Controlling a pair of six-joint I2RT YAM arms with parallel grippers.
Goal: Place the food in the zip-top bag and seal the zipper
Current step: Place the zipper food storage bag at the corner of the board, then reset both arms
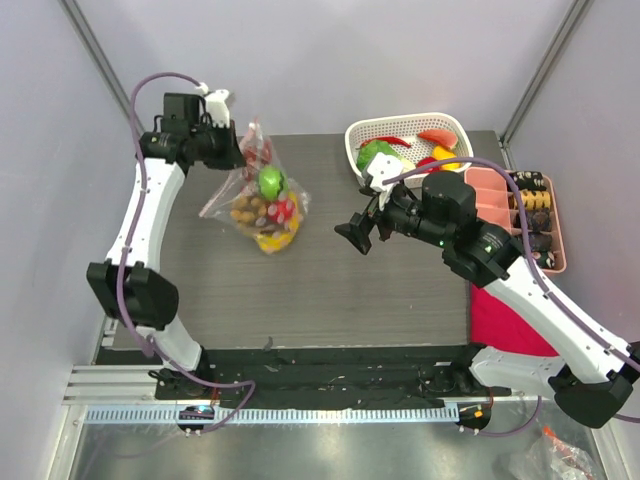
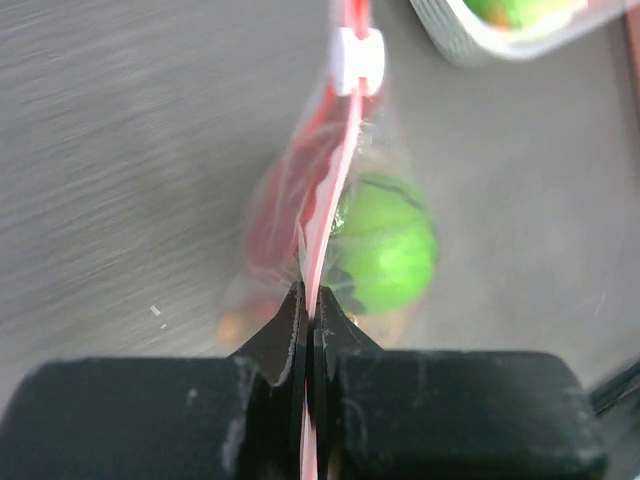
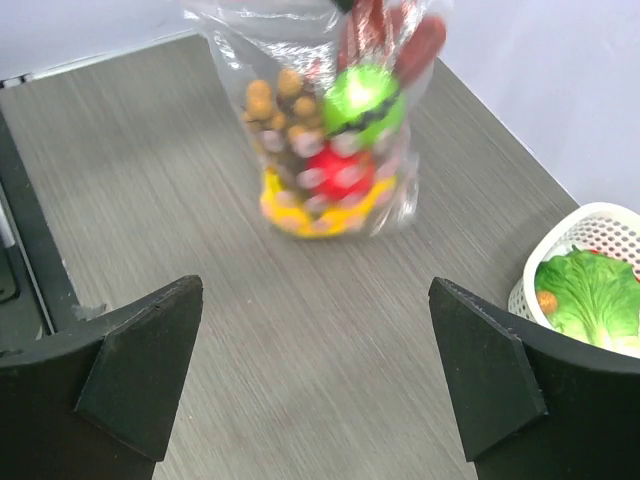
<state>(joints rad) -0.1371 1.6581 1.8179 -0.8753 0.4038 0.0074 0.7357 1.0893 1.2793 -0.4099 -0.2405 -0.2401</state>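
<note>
Above left part of table, zip-top bag is hanging, food contained inside. At bag's far end, zipper is pinched between jaws of left gripper. At far right, basket is set, tray just beside it toward right edge. Between bag and basket, right gripper is positioned, apart from both.

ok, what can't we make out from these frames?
- zipper: sealed end to end? The left wrist view is blurred and the strip runs off the top edge. It is too small in the top view.
- food in the zip-top bag: the right wrist view is blurred, so pieces cannot be counted.
- pink tray: in the top view its dark contents are too small, and the right arm covers part of it.
</note>
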